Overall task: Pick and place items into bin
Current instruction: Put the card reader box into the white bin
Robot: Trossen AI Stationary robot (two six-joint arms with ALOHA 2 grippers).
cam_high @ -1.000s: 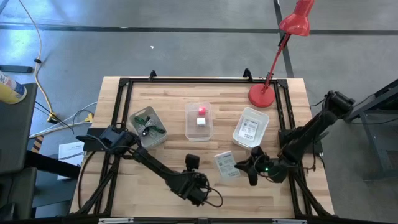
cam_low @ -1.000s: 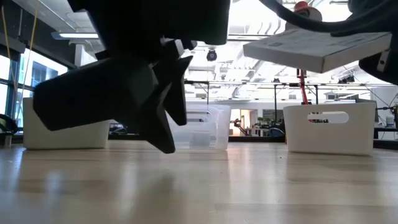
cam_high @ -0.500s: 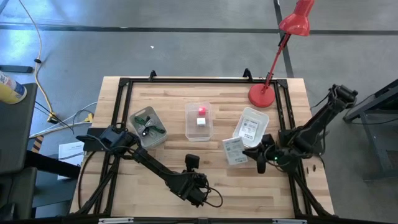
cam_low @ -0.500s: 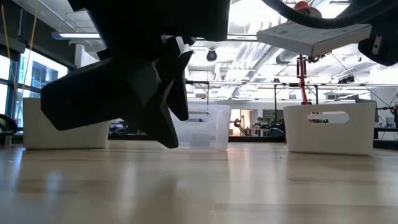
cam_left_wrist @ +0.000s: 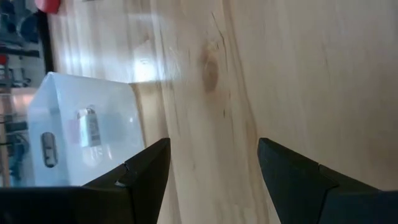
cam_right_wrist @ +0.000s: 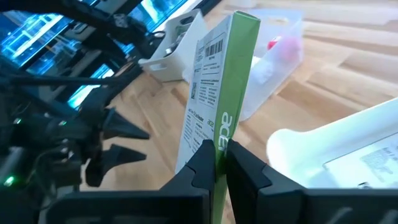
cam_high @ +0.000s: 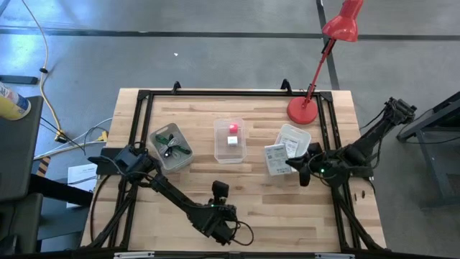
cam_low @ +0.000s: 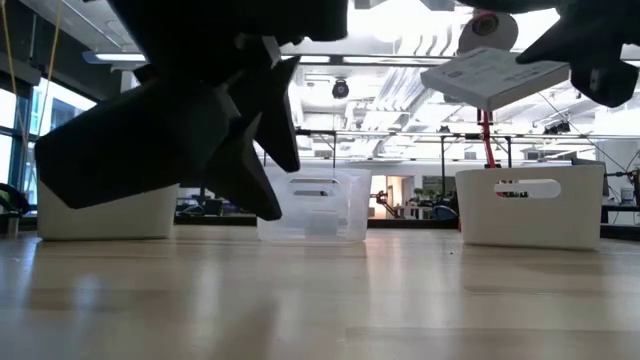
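My right gripper [cam_high: 297, 170] is shut on a flat white printed packet with a green edge [cam_high: 275, 159], carried in the air at the near left corner of the white bin [cam_high: 298, 133]. That bin holds another packet [cam_high: 290, 148]. A pink cube [cam_high: 233, 129] and a white cube [cam_high: 231, 140] lie in the clear bin [cam_high: 229, 155]. Green and dark items [cam_high: 169, 147] lie in the grey bin [cam_high: 159, 160]. My left gripper [cam_high: 220, 218] hangs open over bare wood near the front edge, with nothing between its fingers [cam_left_wrist: 146, 171]. My right gripper pinches the packet's two flat faces between its fingers, at the green-edged side [cam_right_wrist: 219, 138] nearest the wrist. The fingers reach in about level from the table's right side. The packet [cam_low: 495, 75] is lifted clear, nearly flat and slightly tilted, sticking out toward the table's left.
A red desk lamp stands with its base [cam_high: 302, 110] at the far right, just behind the white bin. A black frame [cam_high: 144, 97] runs around the wooden table top. Bare wood lies between the bins and the front edge.
My right gripper has risen and moved toward the far edge, carrying the packet from over the bare wood to the white bin's near left corner. It stays shut on the packet, which remains clear of the table.
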